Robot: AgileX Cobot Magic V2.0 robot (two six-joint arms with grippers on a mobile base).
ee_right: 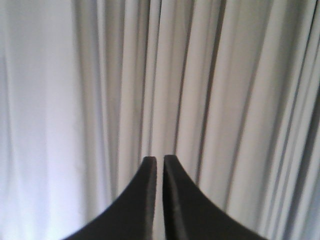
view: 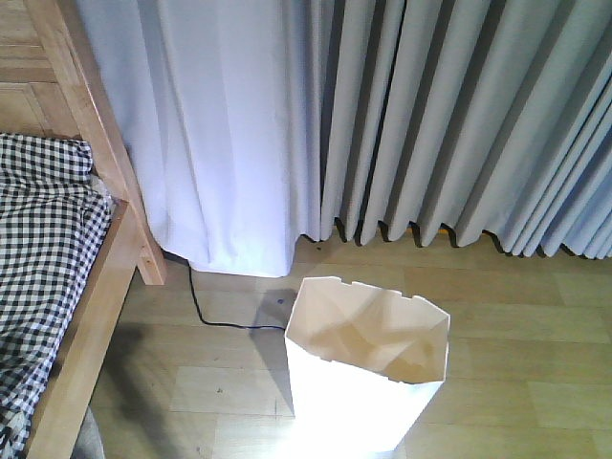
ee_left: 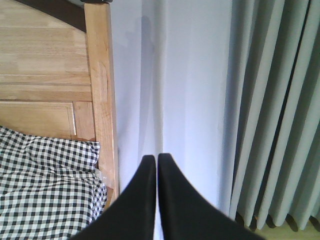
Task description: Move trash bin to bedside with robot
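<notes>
The white faceted trash bin [view: 368, 368] stands upright on the wooden floor at the bottom middle of the front view, beige inside. The bed [view: 72, 316] with its light wooden frame and black-and-white checked bedding [view: 38, 249] fills the left side, a gap of floor between it and the bin. In the left wrist view my left gripper [ee_left: 157, 159] is shut with nothing in it, pointing at the white curtain beside the bed post [ee_left: 102, 95]. My right gripper [ee_right: 160, 160] is shut and empty, facing grey curtain folds. Neither gripper shows in the front view.
Floor-length curtains [view: 382, 124] hang along the back, white on the left and grey on the right. A thin black cable [view: 215, 311] runs over the floor from the curtain hem toward the bin. Wooden floor [view: 535, 325] lies right of the bin.
</notes>
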